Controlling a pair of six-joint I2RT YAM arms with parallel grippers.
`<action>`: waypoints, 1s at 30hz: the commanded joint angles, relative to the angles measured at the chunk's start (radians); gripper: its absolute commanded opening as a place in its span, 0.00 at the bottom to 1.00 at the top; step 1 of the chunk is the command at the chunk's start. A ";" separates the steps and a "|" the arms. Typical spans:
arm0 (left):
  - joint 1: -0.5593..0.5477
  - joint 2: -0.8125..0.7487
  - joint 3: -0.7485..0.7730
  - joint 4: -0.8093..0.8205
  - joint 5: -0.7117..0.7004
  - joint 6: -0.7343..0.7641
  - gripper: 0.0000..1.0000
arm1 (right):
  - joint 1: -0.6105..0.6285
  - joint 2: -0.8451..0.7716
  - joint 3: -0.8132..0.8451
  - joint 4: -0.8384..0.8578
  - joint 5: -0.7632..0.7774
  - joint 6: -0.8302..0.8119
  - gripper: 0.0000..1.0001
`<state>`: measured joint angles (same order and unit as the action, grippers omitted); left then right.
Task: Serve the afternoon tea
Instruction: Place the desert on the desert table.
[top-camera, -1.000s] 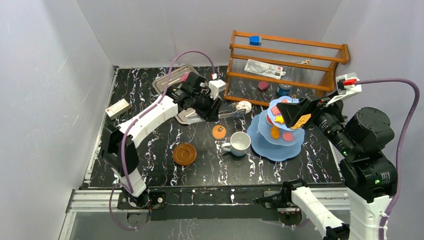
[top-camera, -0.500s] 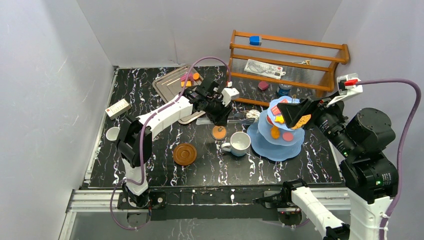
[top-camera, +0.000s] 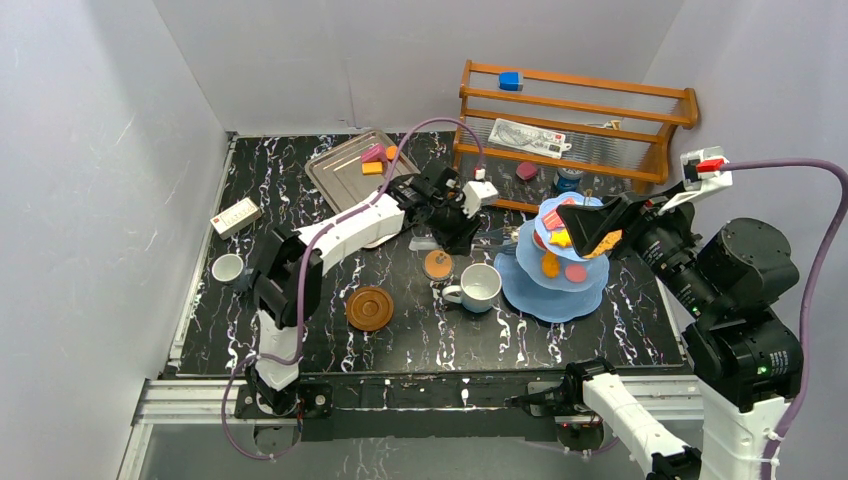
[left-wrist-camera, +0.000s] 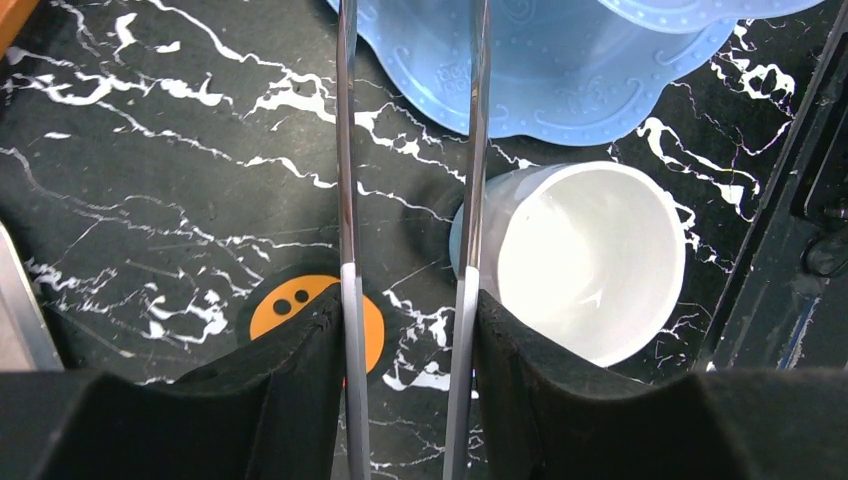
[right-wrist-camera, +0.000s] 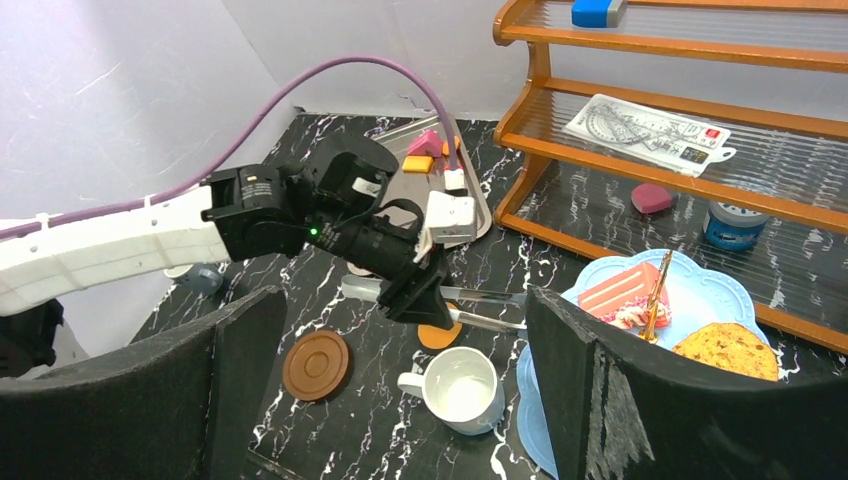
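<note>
Evidently the step in hand is moving pastries with the tongs, and the white mug (top-camera: 481, 286) serves as the marker for everything else. Nearer than the mug and to its left lies a round brown saucer (top-camera: 370, 308), bare, so the mug is not yet set on it. Just left of the mug, a little farther back, the orange cookie (top-camera: 437, 264) rests on the table. Directly right of the mug, touching or nearly so, stands the light-blue stand (top-camera: 560, 290), with pastries already on its tiers.

Above the mug's far side, the left gripper (left-wrist-camera: 408, 330) is pinching the metal tongs (left-wrist-camera: 345, 200) by their two arms, which run out over the cookie and the mug's rim toward the stand; their tips are out of the wrist view, so whether they carry anything I cannot tell. Up and right of the mug, the right gripper (top-camera: 592, 228) hangs over the stand, spread wide and holding nothing.

Far behind and left of the mug, the silver tray (top-camera: 340, 175) holds a pink and an orange cake (top-camera: 372, 160).

Next, I judge, the tongs must be lined up carefully and kept from knocking the mug.
</note>
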<state>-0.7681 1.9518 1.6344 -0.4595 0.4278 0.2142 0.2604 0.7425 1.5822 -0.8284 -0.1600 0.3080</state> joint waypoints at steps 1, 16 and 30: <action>-0.020 0.017 0.066 0.016 0.031 0.016 0.30 | -0.001 0.005 0.038 0.022 -0.002 0.003 0.99; -0.060 0.119 0.143 0.028 0.017 -0.009 0.30 | -0.001 0.024 0.079 0.005 -0.001 -0.016 0.99; -0.062 0.112 0.130 0.025 -0.050 -0.002 0.47 | 0.000 0.010 0.047 0.021 -0.001 -0.019 0.99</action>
<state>-0.8268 2.1044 1.7374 -0.4480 0.3973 0.2066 0.2604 0.7544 1.6279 -0.8604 -0.1596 0.3035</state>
